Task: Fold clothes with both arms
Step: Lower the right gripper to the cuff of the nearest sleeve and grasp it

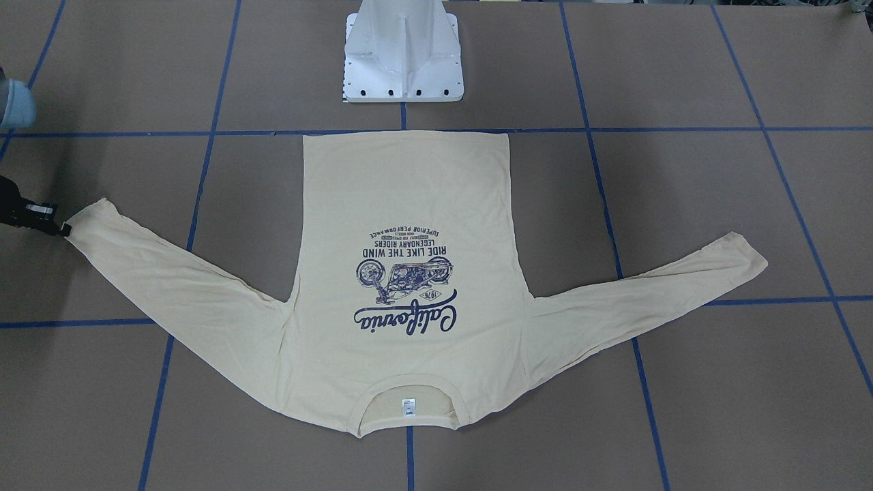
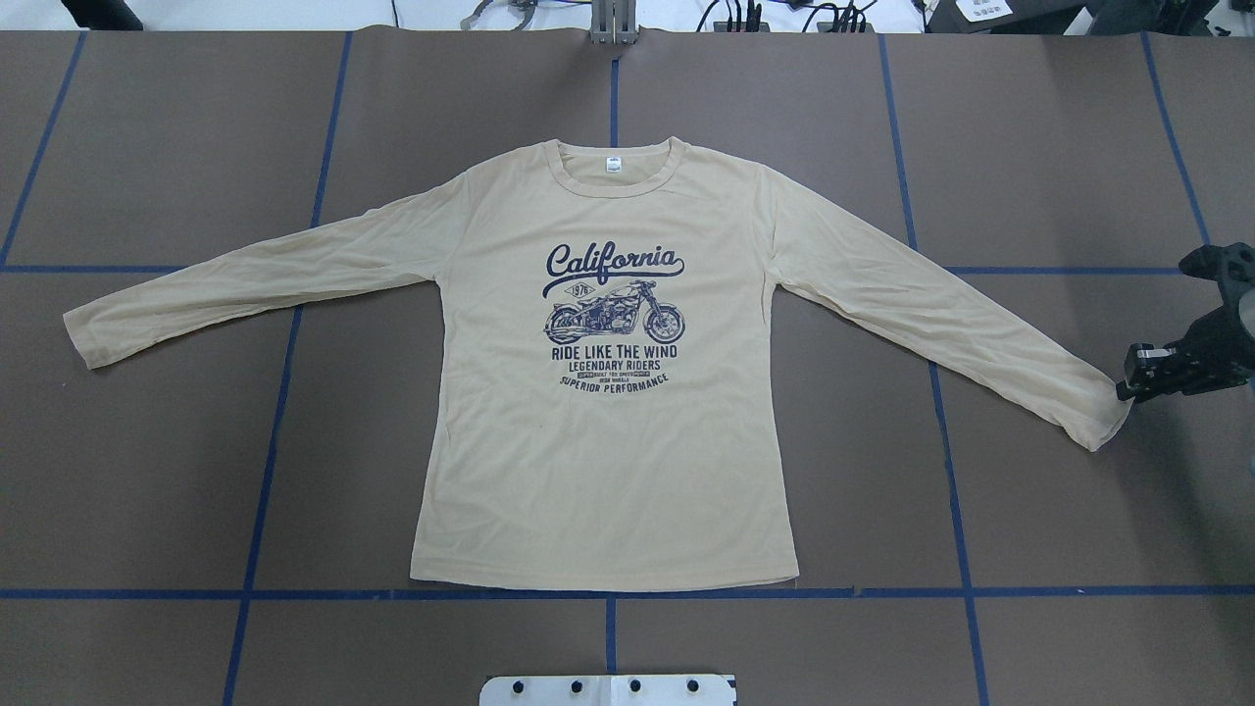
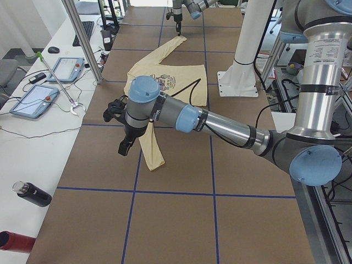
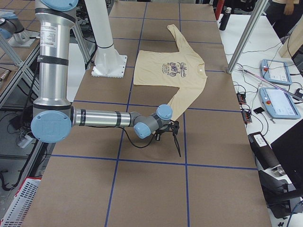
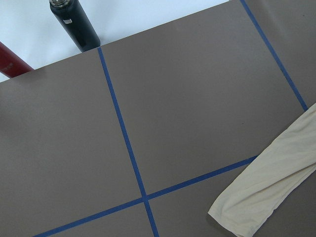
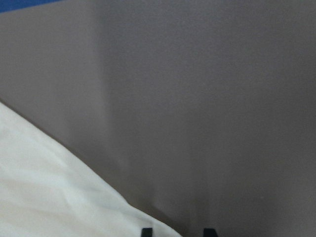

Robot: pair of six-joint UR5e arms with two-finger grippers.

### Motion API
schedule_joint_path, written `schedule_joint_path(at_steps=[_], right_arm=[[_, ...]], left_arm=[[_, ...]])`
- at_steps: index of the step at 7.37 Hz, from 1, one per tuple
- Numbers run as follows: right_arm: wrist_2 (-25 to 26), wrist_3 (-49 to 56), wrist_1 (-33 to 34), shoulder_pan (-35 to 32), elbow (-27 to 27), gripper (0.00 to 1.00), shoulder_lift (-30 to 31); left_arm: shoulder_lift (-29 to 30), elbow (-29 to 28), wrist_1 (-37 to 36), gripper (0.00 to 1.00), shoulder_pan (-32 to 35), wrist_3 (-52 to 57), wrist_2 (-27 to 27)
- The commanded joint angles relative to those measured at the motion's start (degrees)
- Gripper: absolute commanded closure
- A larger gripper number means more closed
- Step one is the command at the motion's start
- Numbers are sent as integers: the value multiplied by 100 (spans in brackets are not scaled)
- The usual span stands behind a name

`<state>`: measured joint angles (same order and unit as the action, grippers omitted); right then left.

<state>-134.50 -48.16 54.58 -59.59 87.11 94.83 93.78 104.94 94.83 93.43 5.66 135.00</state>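
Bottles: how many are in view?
2: a black bottle and a red bottle beside it, on the white surface past the table's left end. Others may be hidden.

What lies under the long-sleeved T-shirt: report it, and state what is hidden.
The T-shirt lies flat on the brown table covering. The blue centre tape line runs beneath it, covered. Anything else underneath cannot be seen.

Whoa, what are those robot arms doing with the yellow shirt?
A two-armed robot is getting set to fold a pale cream-yellow long-sleeved T-shirt. It lies flat on the brown table, print up, both sleeves spread, nothing folded yet. The right arm's black claw is open at the edge of one cuff. The left arm's black claw hangs above the table near the other cuff; whether it is open cannot be told.
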Motion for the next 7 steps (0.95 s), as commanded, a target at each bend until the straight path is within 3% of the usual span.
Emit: schedule_joint_path(at_steps=[1,3,6,7], right_arm=[[-33,0,0,0,-18,99,-70],[-129,0,0,-17,104,100,-70],[-680,-140,79,-350,840,100,-70],[-753,-855,88,-369,1034,100,-331]], left_arm=[[0,0,0,0,0,-4,0],[0,-9,0,0,0,-4,0],[0,44,0,0,0,14,18],[0,53,0,0,0,14,18]])
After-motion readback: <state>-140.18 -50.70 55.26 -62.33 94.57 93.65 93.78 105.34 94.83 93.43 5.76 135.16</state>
